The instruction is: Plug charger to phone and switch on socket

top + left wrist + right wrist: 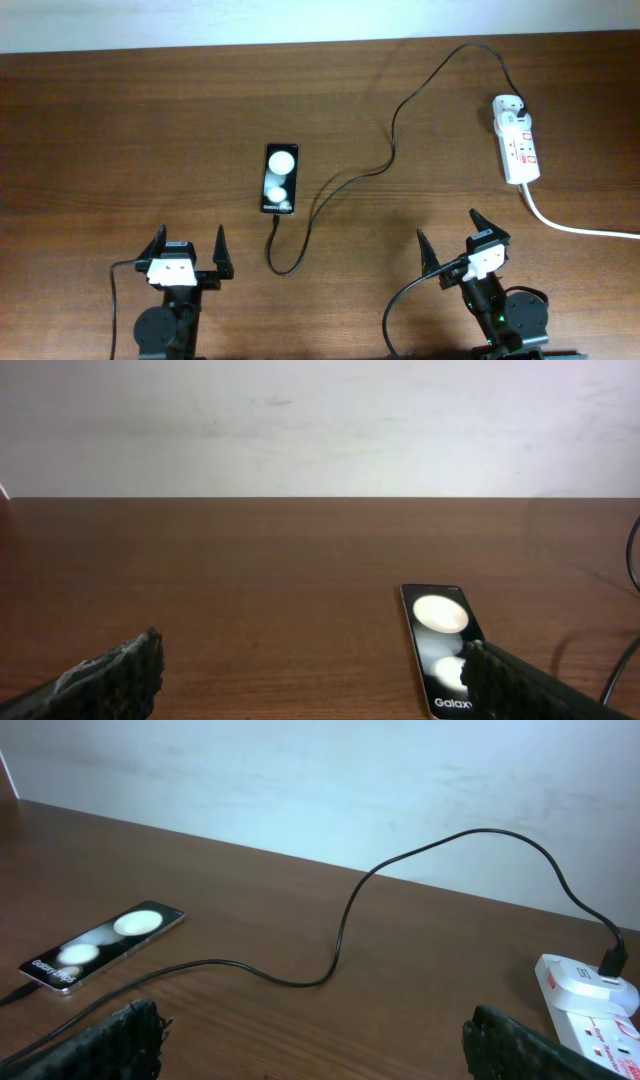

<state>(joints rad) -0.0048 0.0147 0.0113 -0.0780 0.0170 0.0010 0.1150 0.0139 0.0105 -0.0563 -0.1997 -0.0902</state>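
Overhead, the phone (280,178) lies face up near the middle of the table (120,120). The socket (518,140) sits well apart at the far right, its white cord (570,225) trailing off the right edge. The charger (395,130) starts at its plug (521,106), which stands in the far end of the socket. From there it loops left across the table and curls back, so its connector tip (274,224) ends at the phone's near edge — plugged in, by the look of it. The left gripper (190,252) and right gripper (455,240) sit at the near edge, jaws spread wide with nothing between them.

Left wrist view: the phone lies ahead and to the right, just beyond the right finger, with glare on its screen. The fingers stand wide apart and empty. The connector tip is outside this picture.

Right wrist view: these jaws gape empty too. The plug stands in the socket at the right. At the far left the cable's tip lies at the phone's near end and looks seated. The position of the red-marked switches (521,148) cannot be read in any view.

My judgement is that the mains end is done and the phone end looks plugged in already. Pressing the switch is probably still to do — neither gripper is near the socket.
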